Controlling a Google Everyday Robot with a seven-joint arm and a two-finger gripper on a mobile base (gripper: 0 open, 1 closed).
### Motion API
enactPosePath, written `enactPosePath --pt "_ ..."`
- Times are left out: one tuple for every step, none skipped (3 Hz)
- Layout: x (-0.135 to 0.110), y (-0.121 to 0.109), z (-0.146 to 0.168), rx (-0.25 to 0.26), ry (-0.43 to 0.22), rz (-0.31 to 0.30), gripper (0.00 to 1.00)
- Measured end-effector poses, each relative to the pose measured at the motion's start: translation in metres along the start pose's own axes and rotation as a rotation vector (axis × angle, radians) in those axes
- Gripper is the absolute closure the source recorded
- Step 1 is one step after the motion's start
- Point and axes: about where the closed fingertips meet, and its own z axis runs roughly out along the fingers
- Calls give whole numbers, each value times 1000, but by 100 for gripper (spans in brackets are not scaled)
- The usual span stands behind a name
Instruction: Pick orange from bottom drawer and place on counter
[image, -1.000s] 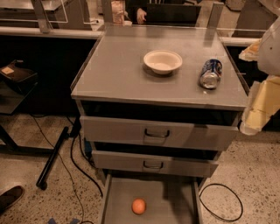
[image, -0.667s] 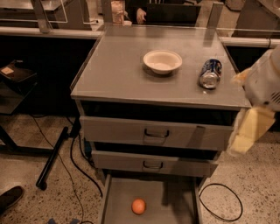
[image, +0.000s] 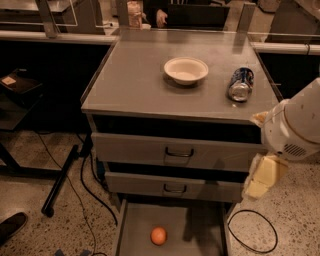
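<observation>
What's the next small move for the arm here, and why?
Probably lower the pincer down and left in view toward the orange, which lies on the floor of the open bottom drawer; the pincer hangs at the right, beside the middle drawer, above and apart from the fruit.

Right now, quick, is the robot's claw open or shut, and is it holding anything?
Gripper: open. It hangs right of the upper drawers, not holding the orange, which lies in the bottom drawer.
</observation>
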Motion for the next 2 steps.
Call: enactPosePath --pt "9 11 23 -23 -14 15 0" --pt "19 33 80 -70 -29 19 0"
